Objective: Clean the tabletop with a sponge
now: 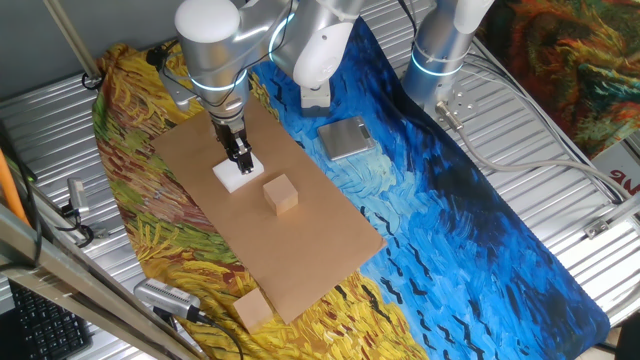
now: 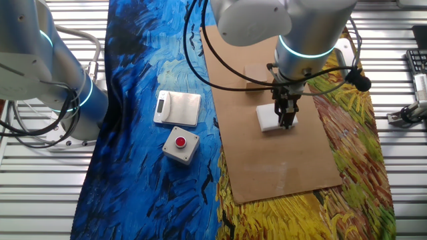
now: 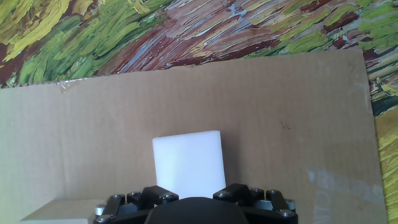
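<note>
Ribbed metal table (image 1: 560, 200), covered mid-span by painted cloth (image 1: 470, 210), blue on one side, yellow-green on the other. Board (image 1: 300, 250) flat on cloth, long, light brown, corrugated look in hand view; pale scuff near one corner. Red-orange patterned fabric (image 1: 570, 50) at far corner of one fixed view. Keyboard edge (image 2: 417, 61) at frame border in the other fixed view. Cables across table slats near second arm base (image 2: 73, 100).

Gripper (image 1: 240, 160) pointing straight down over board, fingers above sponge (image 1: 237, 174). Closed onto sponge, pads against its two opposite sides per hand view (image 3: 188, 163). Sponge bottom appears on board surface; contact not fully certain. Sponge roughly at board's middle width, toward the arm end.

Counts: one sponge, white. Two tan cubes: one (image 1: 282, 194) on board just beside sponge, not touching it; another (image 1: 251, 309) off board on cloth at board's near corner. One button box (image 2: 181, 144), white with red button, on blue cloth. One flat grey scale (image 2: 177, 107) near box, apart from it. One silver handheld tool (image 1: 165, 297) on table edge near second cube. Two arms visible, only one over board.
</note>
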